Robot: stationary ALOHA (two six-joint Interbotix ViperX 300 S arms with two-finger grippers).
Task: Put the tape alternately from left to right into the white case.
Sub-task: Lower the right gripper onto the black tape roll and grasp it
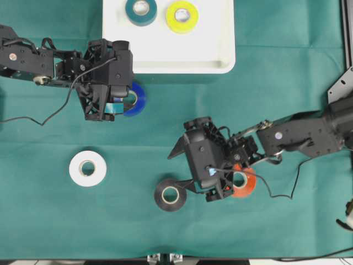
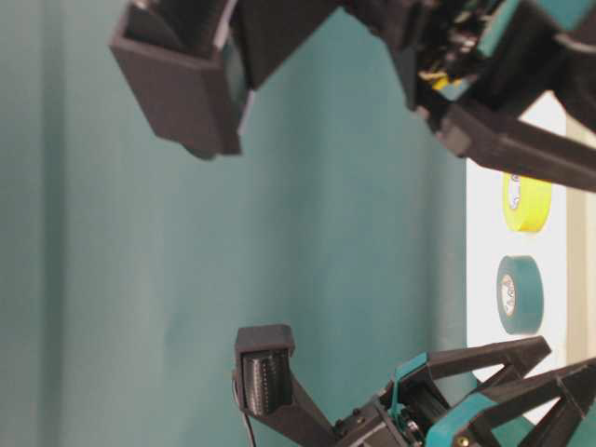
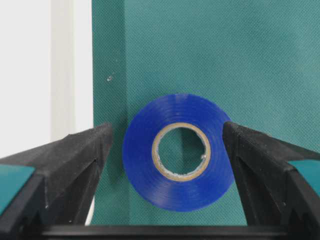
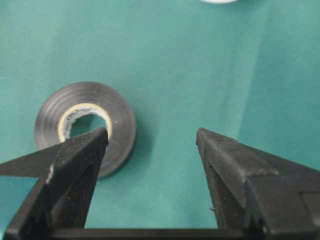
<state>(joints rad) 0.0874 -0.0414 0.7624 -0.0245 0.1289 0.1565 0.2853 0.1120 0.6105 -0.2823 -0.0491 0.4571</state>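
My right gripper (image 1: 187, 179) hung jaws-apart near the tabletop's front edge, between the black roll (image 1: 170, 194) and orange-red roll (image 1: 243, 181), gripping neither. White roll (image 1: 87, 168) sat front-left. Further back, my left gripper (image 3: 167, 145) straddled the blue roll (image 3: 178, 151), fingers wide. The white case (image 1: 187, 58) at the back edge held teal (image 1: 140, 11) and yellow (image 1: 182, 16).

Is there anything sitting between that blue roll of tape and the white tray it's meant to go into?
Nothing visible. The blue roll of tape lies flat on the green cloth between the open left gripper's fingers, and only bare cloth separates it from the shallow white plastic tray.
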